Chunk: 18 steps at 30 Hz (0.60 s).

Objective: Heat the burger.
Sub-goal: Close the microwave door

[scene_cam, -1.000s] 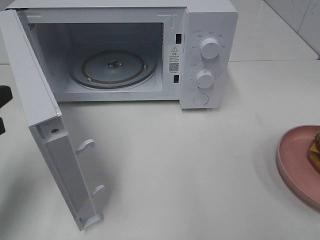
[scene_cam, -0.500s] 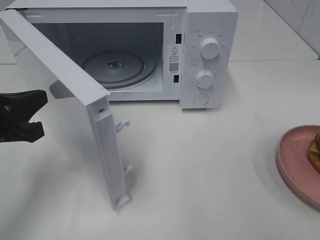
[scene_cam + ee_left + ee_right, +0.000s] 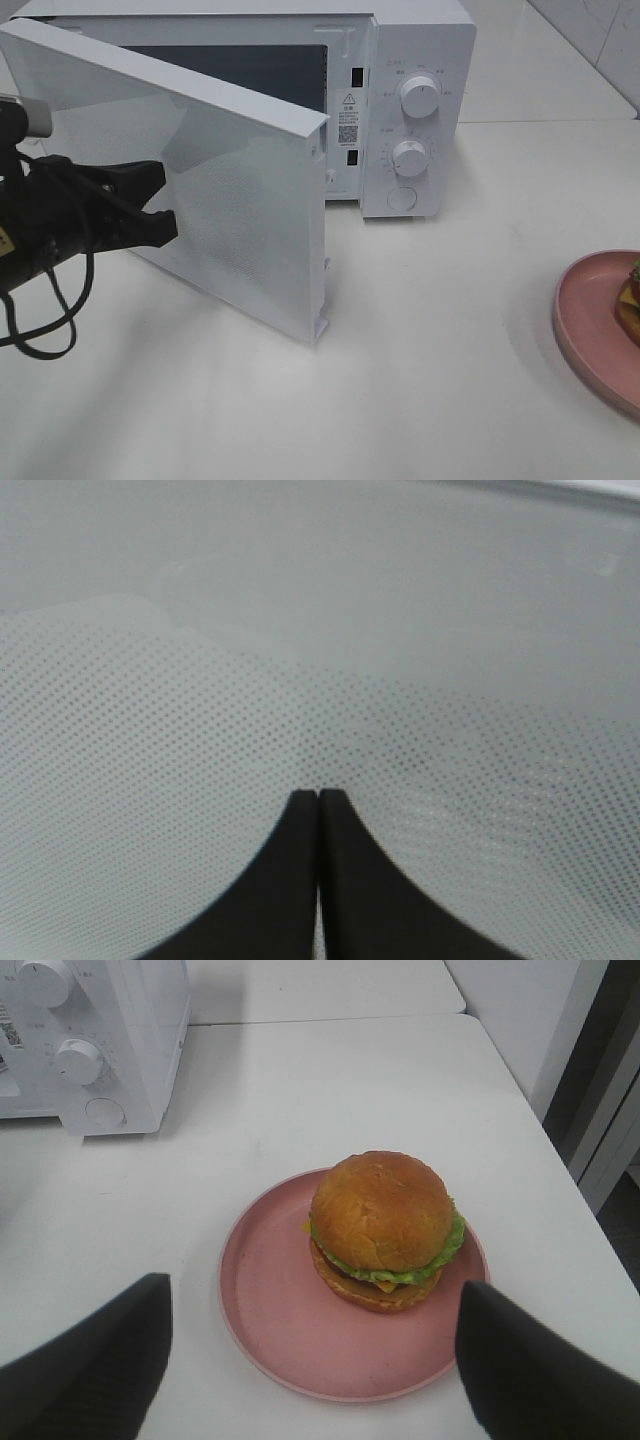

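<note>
Microwave (image 3: 415, 110) with door (image 3: 220, 200) half-swung, left tool (image 3: 150, 205) pinched closed, empty, against its panel; pink plate (image 3: 270, 1310) on worktop (image 3: 330, 1090); burger (image 3: 385, 1228) upon it, directly ahead of the spread, empty, nearer right tool (image 3: 312, 1360).

The half-swung white microwave door (image 3: 220, 180) hides the oven cavity; at three o'clock, the round pink plate (image 3: 590, 330) and the layered burger (image 3: 631, 300), seemingly, are cropped.

One burger (image 3: 384, 1228), one plate (image 3: 270, 1305), one microwave (image 3: 415, 60), two knobs (image 3: 419, 97).
</note>
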Available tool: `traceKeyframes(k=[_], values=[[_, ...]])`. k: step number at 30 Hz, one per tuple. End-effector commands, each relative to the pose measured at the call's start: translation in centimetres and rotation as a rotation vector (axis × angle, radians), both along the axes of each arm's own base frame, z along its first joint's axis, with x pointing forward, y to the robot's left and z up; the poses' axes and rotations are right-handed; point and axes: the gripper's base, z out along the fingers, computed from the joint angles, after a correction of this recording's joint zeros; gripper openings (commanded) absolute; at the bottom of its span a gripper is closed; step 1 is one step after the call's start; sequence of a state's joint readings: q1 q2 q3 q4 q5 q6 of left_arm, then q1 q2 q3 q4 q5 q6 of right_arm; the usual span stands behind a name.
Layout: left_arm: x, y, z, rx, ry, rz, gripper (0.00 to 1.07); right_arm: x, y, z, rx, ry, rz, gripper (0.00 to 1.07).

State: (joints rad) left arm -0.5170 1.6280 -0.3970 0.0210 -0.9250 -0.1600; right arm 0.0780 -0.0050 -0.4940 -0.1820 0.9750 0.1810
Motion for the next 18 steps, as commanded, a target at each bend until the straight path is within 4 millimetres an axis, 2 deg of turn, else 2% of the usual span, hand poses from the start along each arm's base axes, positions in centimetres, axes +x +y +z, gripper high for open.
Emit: traceKeyframes(k=[1, 18], values=[[0.6, -0.8, 0.5, -0.023, -0.029, 0.014, 0.0, -0.3, 0.0, -0.1, -0.009, -0.03, 0.0, 0.76], [4.4, -6.0, 1.7, -0.087, -0.082, 0.049, 0.0, -0.3, 0.0, -0.1, -0.009, -0.03, 0.0, 0.76]])
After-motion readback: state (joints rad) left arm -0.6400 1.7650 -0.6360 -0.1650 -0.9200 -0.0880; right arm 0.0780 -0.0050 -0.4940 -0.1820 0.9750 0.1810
